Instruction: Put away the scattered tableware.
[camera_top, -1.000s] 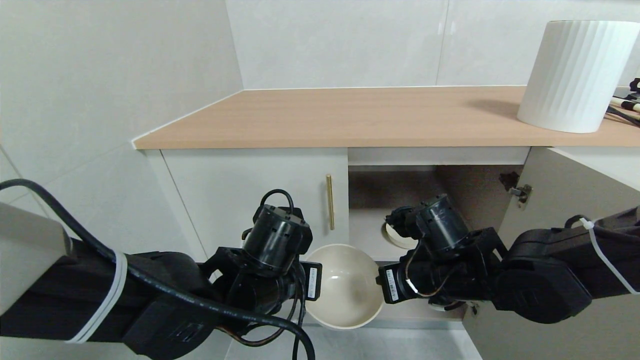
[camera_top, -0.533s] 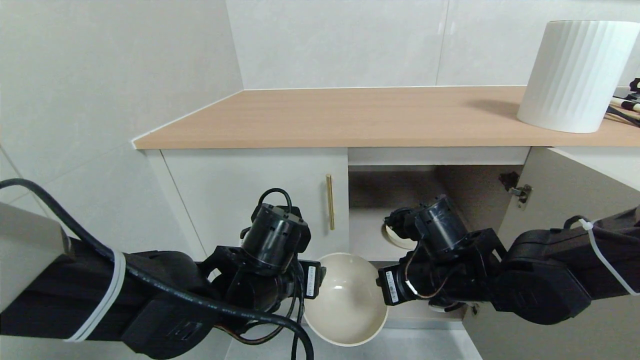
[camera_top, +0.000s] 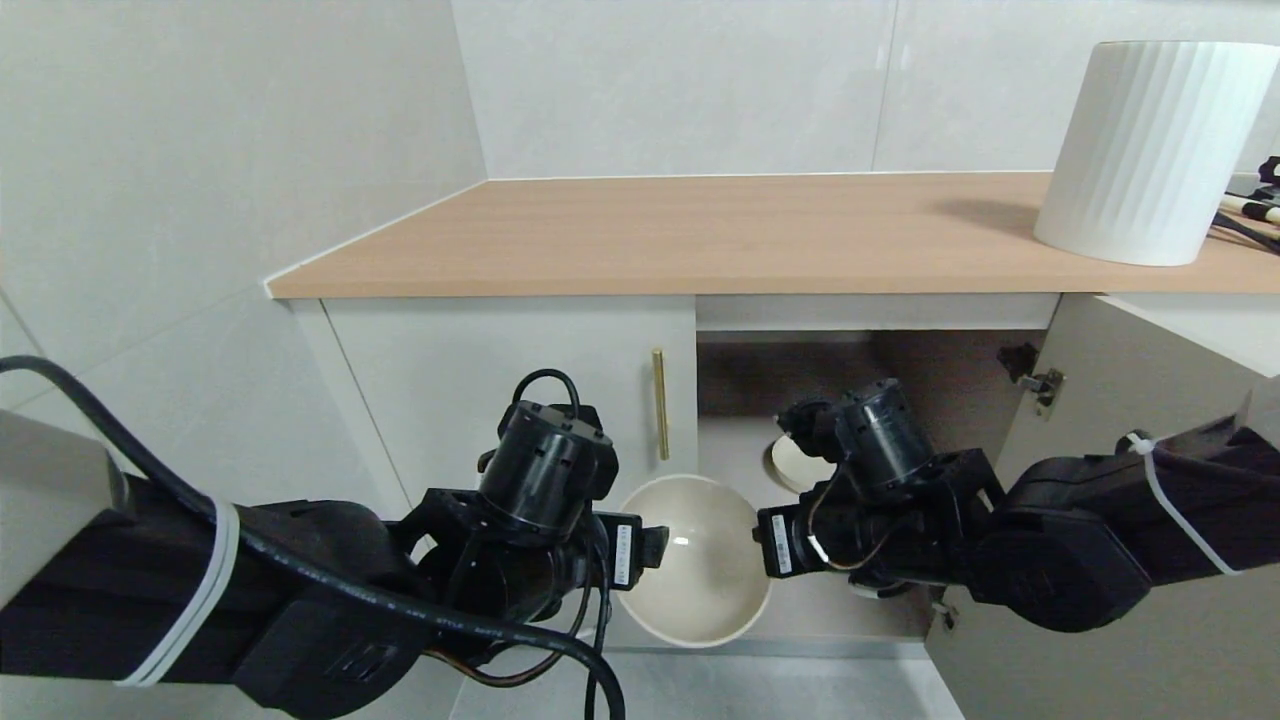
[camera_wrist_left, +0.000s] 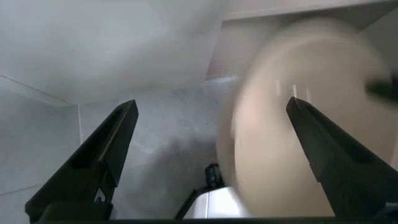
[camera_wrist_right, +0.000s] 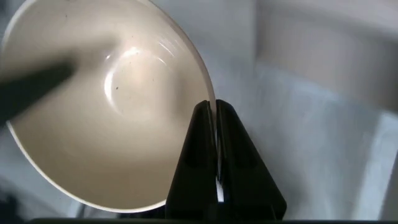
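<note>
Head view: a cream, glossy, round bowl (camera_top: 690, 560) hangs tilted in front of the open lower cabinet (camera_top: 780, 380), its hollow facing the camera, between the wrist of the left arm (camera_top: 540, 480) and that of the right arm (camera_top: 880, 450). A small pale round dish (camera_top: 795, 465) lies on the cabinet shelf, partly hidden by the right arm. The closed matt white door (camera_top: 500, 370) carries a slim brass bar handle (camera_top: 658, 403). The wood-grain countertop (camera_top: 700, 235) bears a white ribbed cylinder (camera_top: 1150, 150). Left wrist view: the left gripper (camera_wrist_left: 210, 104) stands spread wide, its black wedge-shaped fingers well apart. The bowl shows blurred by one finger; contact cannot be judged. Grey stone-like floor (camera_wrist_left: 155, 143) lies beyond. Right wrist view: the right gripper (camera_wrist_right: 214, 109) is pinched narrow on the bowl's thin rim, one finger inside and one outside, with the smooth interior catching a highlight.
</note>
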